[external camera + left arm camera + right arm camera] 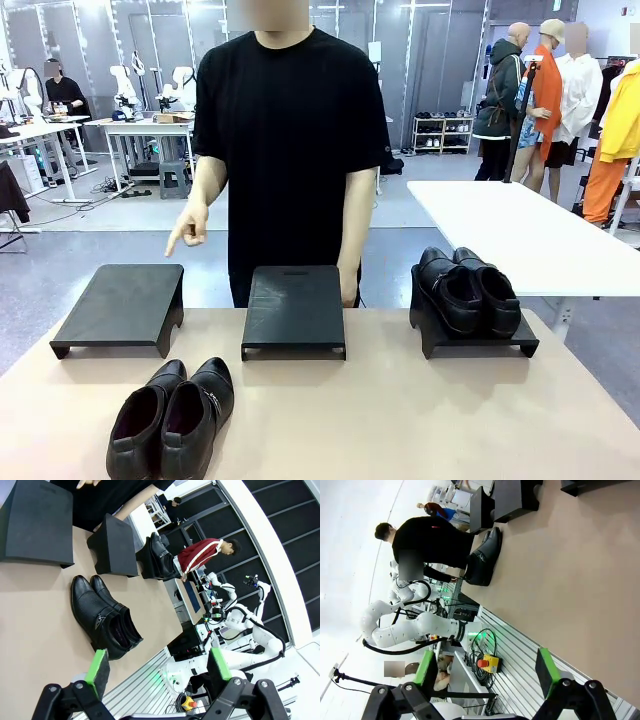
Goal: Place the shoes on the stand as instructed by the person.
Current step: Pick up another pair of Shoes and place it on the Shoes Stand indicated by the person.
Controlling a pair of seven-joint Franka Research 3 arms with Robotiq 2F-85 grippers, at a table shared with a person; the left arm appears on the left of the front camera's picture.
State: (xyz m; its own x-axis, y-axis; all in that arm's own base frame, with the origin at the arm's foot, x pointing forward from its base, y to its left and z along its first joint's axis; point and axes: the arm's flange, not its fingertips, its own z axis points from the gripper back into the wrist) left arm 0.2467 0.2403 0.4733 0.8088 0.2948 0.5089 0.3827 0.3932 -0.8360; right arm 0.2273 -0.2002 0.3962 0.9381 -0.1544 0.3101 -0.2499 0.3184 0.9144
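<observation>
Beige tabletop (400, 420): your right black sloped stand (478, 338) holds one glossy black leather shoe pair (468, 290); other pair (172, 418) near left; left hand (158, 662), right hand (485, 664) spread apart.

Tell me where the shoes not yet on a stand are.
Front view: the loose shoes sit on the table near the robot's edge, left of centre, before the gap between the left stand and middle stand.

White table (520, 225) at far right

Black leather dress shoes (170, 420) shine glossy; 3 black slanted stands (122, 305) look matt, finely textured; beige tabletop (400, 420) smooth, matt.
</observation>
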